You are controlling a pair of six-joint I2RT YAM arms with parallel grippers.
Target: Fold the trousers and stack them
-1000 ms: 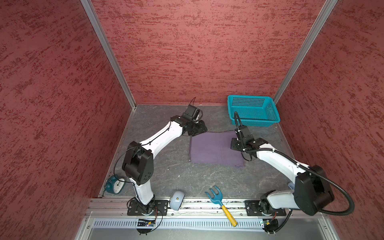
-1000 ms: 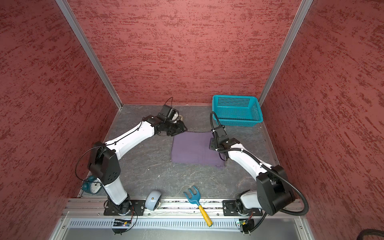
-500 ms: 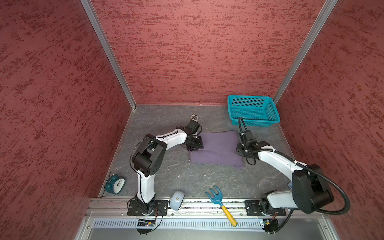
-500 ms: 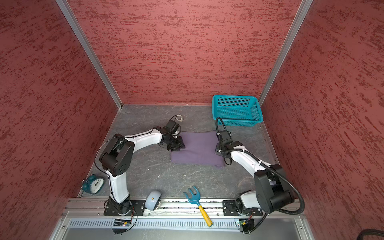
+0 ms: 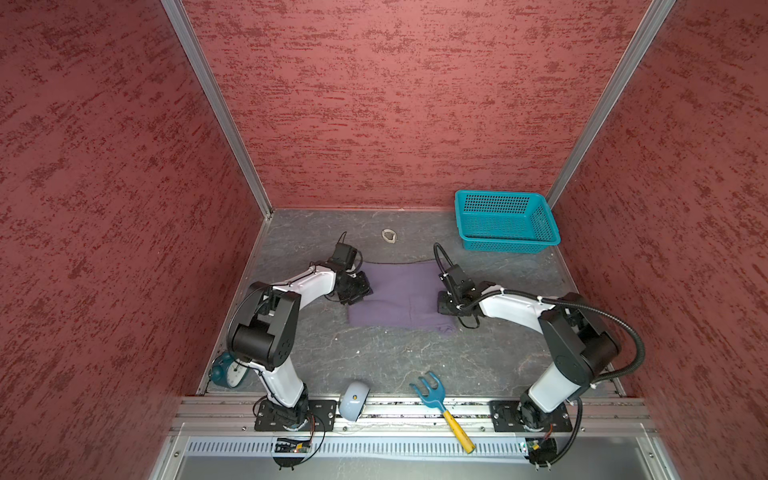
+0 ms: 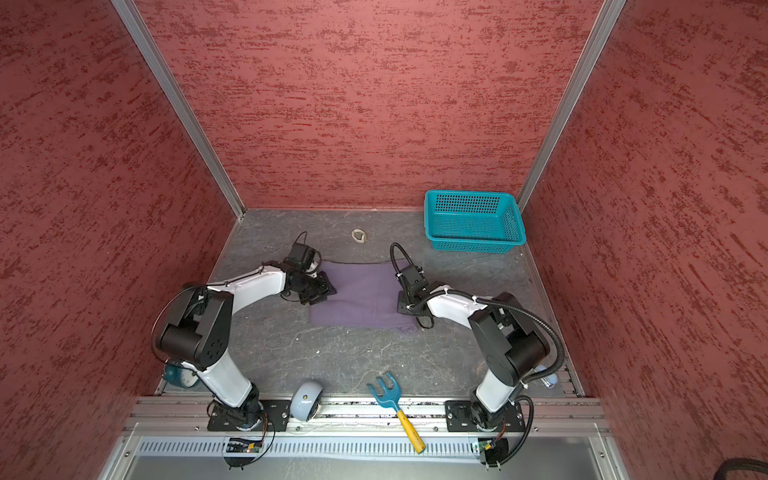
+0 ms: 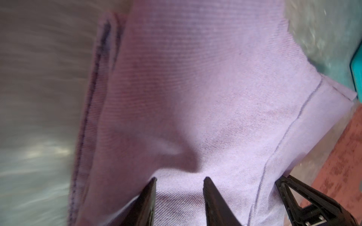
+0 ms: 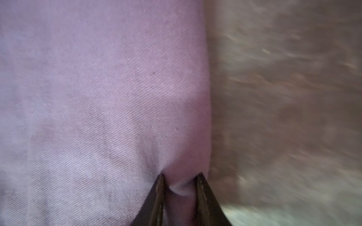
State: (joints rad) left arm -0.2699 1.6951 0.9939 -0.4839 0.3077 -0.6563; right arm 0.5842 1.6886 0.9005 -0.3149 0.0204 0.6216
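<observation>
Both top views: one grey bench carries one pair of trousers, folded to a flat rectangle at its centre, clear of one teal basket at the far right corner. The cloth is judged soft, light and limp; it would sag and unfold unless taken at both side edges together, through all layers. Two hands sit at opposite side edges. The right hand pinches a tuck of the cloth's edge. The left hand has fingers part-spread on the cloth, a pucker ahead; its grip cannot be told

Dark fingers pinch a bulging fold of lavender trousers — at their edge.
</observation>
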